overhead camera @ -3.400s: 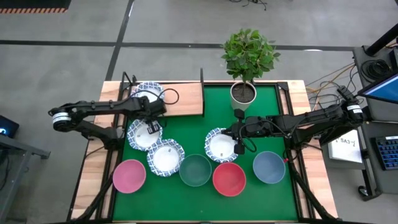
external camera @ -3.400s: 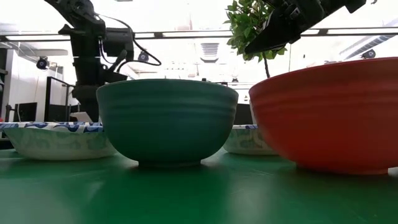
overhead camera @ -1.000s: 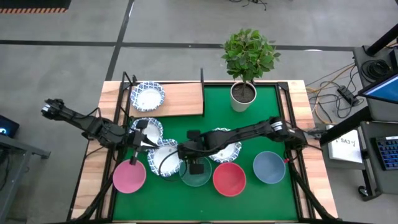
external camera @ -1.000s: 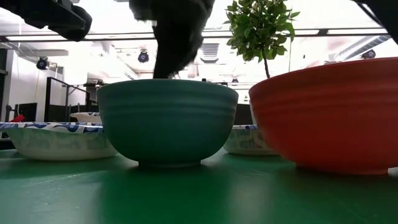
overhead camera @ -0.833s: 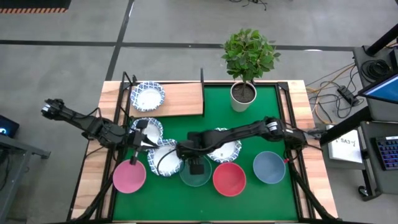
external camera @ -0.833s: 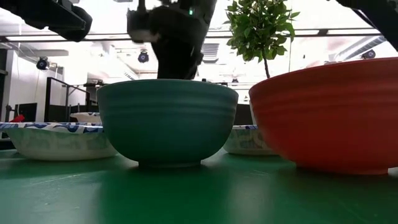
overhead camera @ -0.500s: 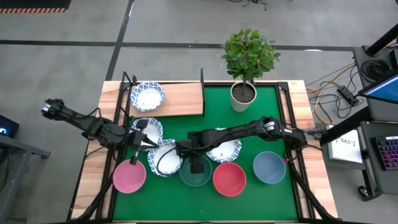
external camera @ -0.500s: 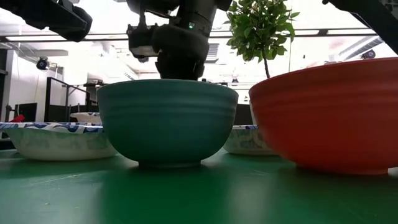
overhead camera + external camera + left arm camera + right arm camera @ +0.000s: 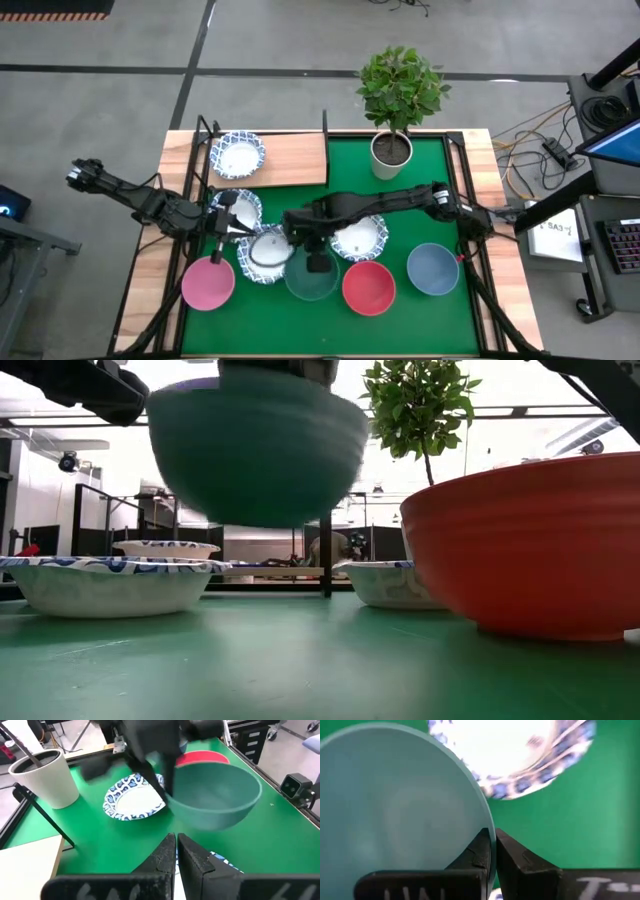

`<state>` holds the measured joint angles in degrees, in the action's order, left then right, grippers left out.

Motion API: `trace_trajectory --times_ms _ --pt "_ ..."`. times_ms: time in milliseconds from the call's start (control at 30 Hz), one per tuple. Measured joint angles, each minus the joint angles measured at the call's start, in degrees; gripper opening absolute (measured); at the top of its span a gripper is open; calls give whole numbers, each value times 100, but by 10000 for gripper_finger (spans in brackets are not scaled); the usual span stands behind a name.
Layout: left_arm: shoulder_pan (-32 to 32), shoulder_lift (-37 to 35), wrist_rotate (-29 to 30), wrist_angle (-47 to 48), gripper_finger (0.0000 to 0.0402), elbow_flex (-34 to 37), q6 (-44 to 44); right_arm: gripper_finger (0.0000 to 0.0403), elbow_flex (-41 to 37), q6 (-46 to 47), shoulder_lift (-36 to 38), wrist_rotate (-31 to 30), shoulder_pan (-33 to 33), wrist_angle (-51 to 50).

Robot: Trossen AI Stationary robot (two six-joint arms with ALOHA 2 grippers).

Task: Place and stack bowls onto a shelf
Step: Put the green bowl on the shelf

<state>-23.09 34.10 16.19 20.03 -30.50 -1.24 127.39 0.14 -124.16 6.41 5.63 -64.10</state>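
Lifted clear of the green mat (image 9: 300, 660): round green bowl (image 9: 255, 450), rim pinched in right claw (image 9: 492, 851).
Left claw (image 9: 176, 851) clamped shut, empty, beside pink bowl (image 9: 208, 283).

We see the shelf (image 9: 285, 158) free except for one patterned bowl (image 9: 237, 154) at its left end. The way there from the front row passes between two more patterned bowls (image 9: 358, 237), (image 9: 265, 251). The left gripper (image 9: 224, 226) hovers beside them, and the plant pot (image 9: 391, 150) stands right of the shelf.
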Motion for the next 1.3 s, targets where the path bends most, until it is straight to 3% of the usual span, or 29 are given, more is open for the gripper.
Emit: trace_trajectory --times_ms 167,367,767,1300 --pt "0 -16 2 -52 0 -34 -18 9 724 -95 32 -602 -376 32" --pt "-4 -190 0 198 0 -219 242 9 753 -316 27 -1726 -1041 326" --pt "-7 -982 550 313 0 -119 499 9 746 -578 -79 -1844 -1825 1866" --pt "-7 -1175 579 377 0 -44 525 9 743 -1045 -530 -2309 -2333 1924"
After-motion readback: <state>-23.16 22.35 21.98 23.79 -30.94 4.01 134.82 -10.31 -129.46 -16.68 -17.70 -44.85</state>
